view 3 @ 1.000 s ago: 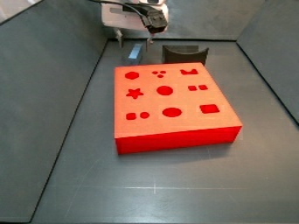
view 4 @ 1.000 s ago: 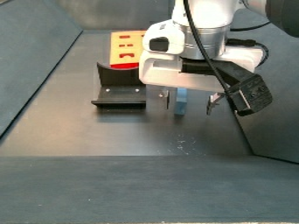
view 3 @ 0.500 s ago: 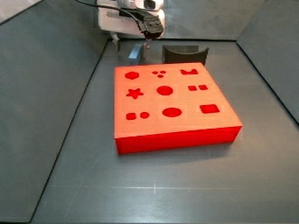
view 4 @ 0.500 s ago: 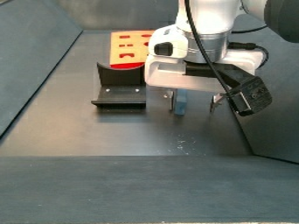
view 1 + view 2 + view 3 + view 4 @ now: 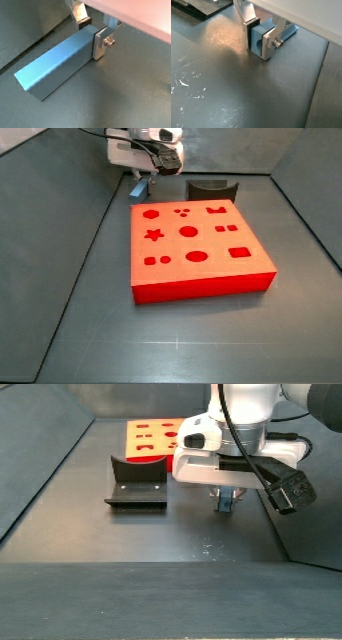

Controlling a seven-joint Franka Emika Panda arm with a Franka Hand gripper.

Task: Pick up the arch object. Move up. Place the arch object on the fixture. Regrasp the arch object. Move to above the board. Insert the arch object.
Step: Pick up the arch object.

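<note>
- Since a moment ago the claw [image 5: 225,500] has closed on the arch object [image 5: 226,502], and the blue piece still rests on the worktop [image 5: 134,544].
- The claw is clamped on the arch object, with one flat silver finger [image 5: 100,44] pressed on one side and the other finger [image 5: 80,12] on the far side.
- In one wrist view the arch object [image 5: 260,41] is a slim blue block sticking out long past the fingers [image 5: 268,46].
- In a side view the arch object [image 5: 138,190] shows as a small blue bit under the claw [image 5: 144,176], on the worktop just behind the far left corner of the board [image 5: 201,248].
- The board is a big red slab lying flat on the worktop, with darker shapes cut in its top, such as a star, round holes and a box shape.
- The fixture [image 5: 136,484] is a dark bracket that stands on the worktop between the board [image 5: 150,436] and the claw, a bit to one side of the claw and not touching it.
- In a side view the fixture [image 5: 211,190] sits just behind the far edge of the board.
- A dark corner of the fixture [image 5: 201,6] peeks in at the edge of a wrist view.
</note>
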